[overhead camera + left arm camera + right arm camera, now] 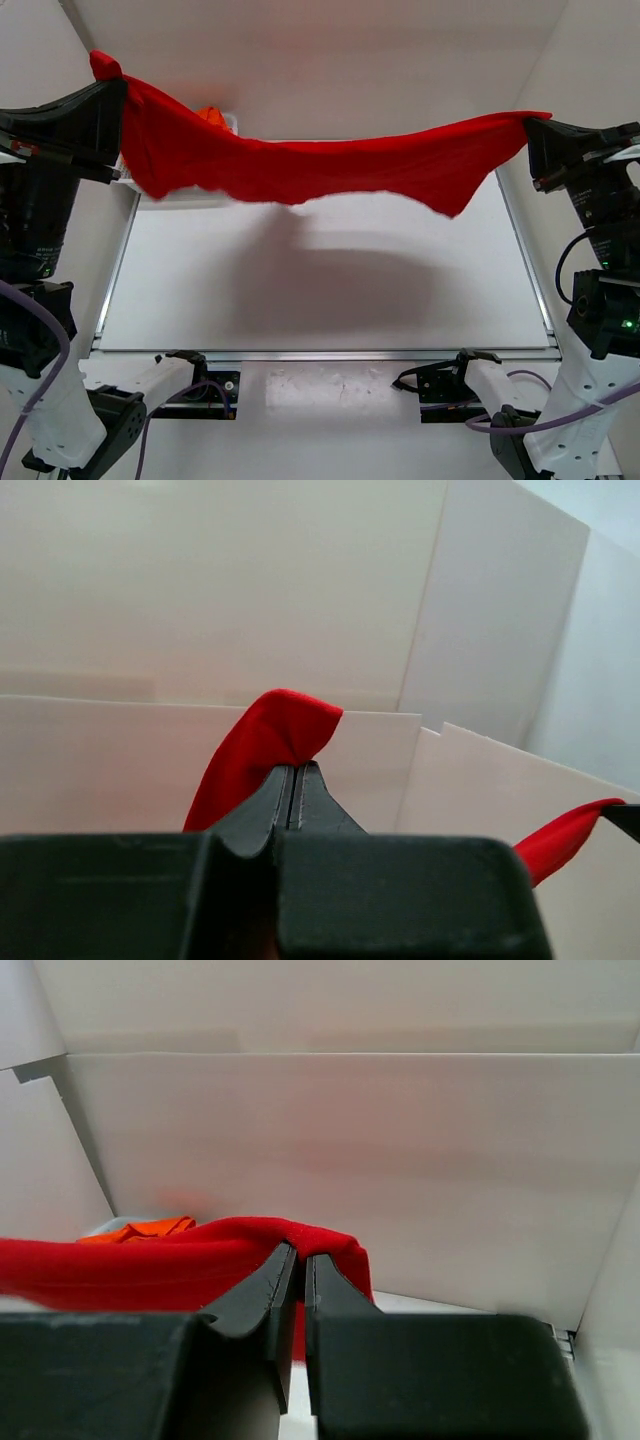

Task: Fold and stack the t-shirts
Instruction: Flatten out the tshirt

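Observation:
A bright red t-shirt (320,165) hangs stretched in the air above the table, sagging in the middle. My left gripper (112,88) is shut on its left end, high at the left. In the left wrist view the red cloth (262,750) bulges out past the closed fingertips (296,768). High at the right, my right gripper (530,125) is shut on the other end. The right wrist view has the red cloth (150,1265) draped over the pinching tips (297,1250). An orange t-shirt (212,114) peeks out behind the red one, also seen as orange cloth (140,1229).
The white table (330,290) lies below the hanging shirt, with its shadow on it. A white basket edge (232,123) shows at the back left, mostly hidden by the red cloth. White walls enclose the back and both sides.

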`<state>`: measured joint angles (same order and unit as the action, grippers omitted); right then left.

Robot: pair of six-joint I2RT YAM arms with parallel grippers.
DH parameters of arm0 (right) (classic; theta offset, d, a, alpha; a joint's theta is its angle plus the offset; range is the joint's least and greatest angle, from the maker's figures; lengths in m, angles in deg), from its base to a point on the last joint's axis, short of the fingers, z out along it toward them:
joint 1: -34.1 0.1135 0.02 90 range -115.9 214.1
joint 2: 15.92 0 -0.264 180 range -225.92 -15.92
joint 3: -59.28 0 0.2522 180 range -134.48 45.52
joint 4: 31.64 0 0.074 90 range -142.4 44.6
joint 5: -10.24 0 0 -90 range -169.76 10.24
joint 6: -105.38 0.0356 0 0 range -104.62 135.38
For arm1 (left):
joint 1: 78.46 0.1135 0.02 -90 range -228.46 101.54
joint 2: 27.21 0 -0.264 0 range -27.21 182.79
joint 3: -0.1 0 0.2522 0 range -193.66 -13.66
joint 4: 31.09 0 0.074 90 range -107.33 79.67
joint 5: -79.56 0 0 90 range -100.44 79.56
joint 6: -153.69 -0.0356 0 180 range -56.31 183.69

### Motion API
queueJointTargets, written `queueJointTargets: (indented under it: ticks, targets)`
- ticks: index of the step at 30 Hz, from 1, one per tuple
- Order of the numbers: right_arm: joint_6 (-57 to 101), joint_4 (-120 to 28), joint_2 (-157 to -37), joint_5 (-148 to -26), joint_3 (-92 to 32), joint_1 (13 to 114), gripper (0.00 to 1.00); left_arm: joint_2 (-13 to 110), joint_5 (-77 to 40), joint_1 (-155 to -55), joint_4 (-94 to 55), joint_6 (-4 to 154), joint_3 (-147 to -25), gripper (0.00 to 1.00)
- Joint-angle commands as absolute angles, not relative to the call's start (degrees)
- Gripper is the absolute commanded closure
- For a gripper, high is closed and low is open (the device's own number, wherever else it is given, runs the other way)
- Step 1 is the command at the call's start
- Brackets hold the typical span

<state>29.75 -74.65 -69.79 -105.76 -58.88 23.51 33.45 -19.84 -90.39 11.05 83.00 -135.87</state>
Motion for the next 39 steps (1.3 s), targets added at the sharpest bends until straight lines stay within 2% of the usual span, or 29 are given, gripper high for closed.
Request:
queueJointTargets:
  ticks: [1, 5, 12, 16, 20, 24, 28, 30, 35, 37, 39]
  targets:
    - [29.01, -76.15, -73.40, -104.28, -60.47, 24.25, 1.00, 37.74, -18.69, -91.21, 12.99, 82.49, -136.62, 1.00]
    - [28.47, -75.02, -76.91, -105.86, -60.30, 24.00, 1.00, 40.98, -21.85, -89.02, 11.50, 82.67, -133.20, 1.00]
    - [29.01, -69.48, -84.37, -111.68, -52.49, 21.70, 1.00, 49.07, -23.89, -87.78, 8.34, 78.90, -128.09, 1.00]
    - [26.45, -68.86, -88.86, -107.81, -51.77, 24.87, 1.00, 57.15, -24.06, -87.25, 9.21, 76.70, -131.69, 1.00]
    - [24.17, -67.28, -95.63, -106.22, -53.78, 25.75, 1.00, 66.72, -24.41, -86.37, 11.49, 76.16, -140.30, 1.00]
    - [22.59, -71.40, -105.20, -105.17, -66.49, 25.31, 1.00, 75.08, -25.37, -85.32, 13.34, 77.04, -152.31, 1.00]
    - [23.37, -74.32, -111.72, -107.17, -83.46, 22.25, 1.00, 70.89, -26.34, -82.78, 9.83, 79.33, -152.34, 1.00]
    - [26.00, -72.57, -111.20, -110.06, -84.73, 19.44, 1.00, 68.18, -27.22, -81.28, 8.60, 80.73, -151.13, 1.00]
    - [28.12, -68.87, -104.45, -111.67, -73.17, 15.73, 1.00, 59.91, -26.61, -83.37, 8.34, 79.95, -146.92, 1.00]
    - [28.03, -67.47, -100.32, -112.89, -67.09, 15.21, 1.00, 56.31, -26.53, -84.87, 7.72, 79.95, -141.47, 1.00]
    - [28.04, -64.66, -97.33, -113.07, -56.75, 15.29, 1.00, 50.78, -26.26, -86.01, 5.44, 80.03, -130.79, 1.00]
